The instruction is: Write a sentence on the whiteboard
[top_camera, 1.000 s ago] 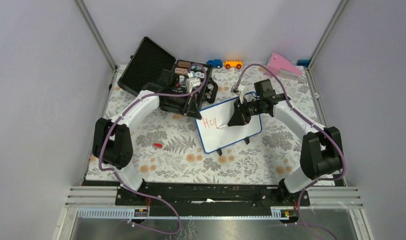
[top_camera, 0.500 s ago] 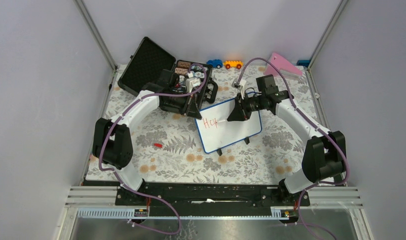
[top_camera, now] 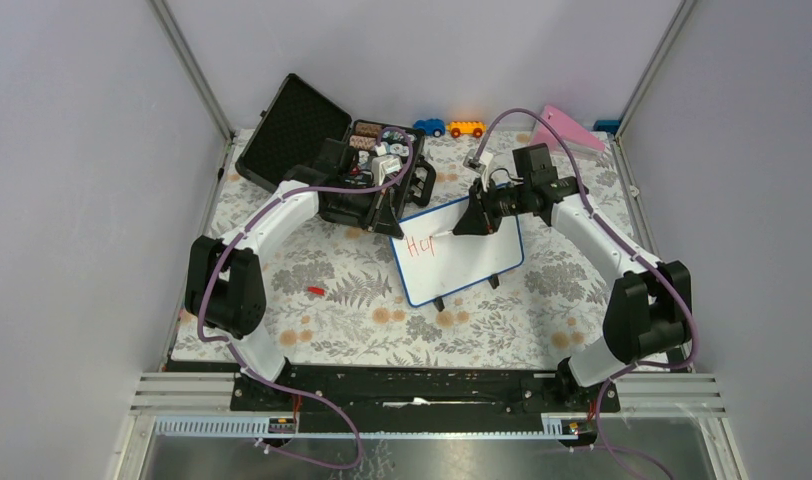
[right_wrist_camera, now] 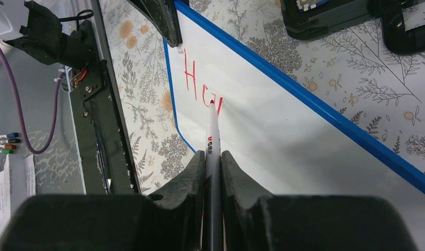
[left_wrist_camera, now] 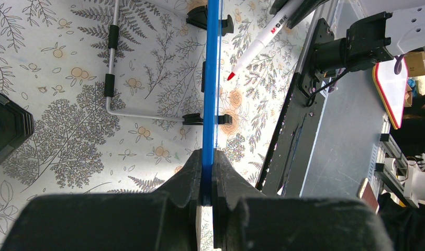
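Note:
The whiteboard [top_camera: 472, 260], white with a thin blue frame and two black feet, stands tilted at the table's middle. My left gripper [top_camera: 392, 225] is shut on its top left edge; the left wrist view shows the blue frame [left_wrist_camera: 210, 78] edge-on between the jaws [left_wrist_camera: 208, 159]. My right gripper [top_camera: 469, 227] is shut on a white marker [right_wrist_camera: 211, 136] with a red tip. The tip touches the board [right_wrist_camera: 283, 130] at the third red letter. The sentence [right_wrist_camera: 200, 86] reads "Ho" plus a partial letter; it also shows in the top view [top_camera: 420, 246].
An open black case [top_camera: 332, 160] with small parts sits behind the board at the left. Blue [top_camera: 430, 127] and orange [top_camera: 467, 128] toy cars and a pink object [top_camera: 562, 130] lie at the back. A small red piece [top_camera: 315, 290] lies at the front left.
My right gripper has moved up and toward the back with the marker, and a third red letter has grown after "Ho". The left arm and the board have not moved.

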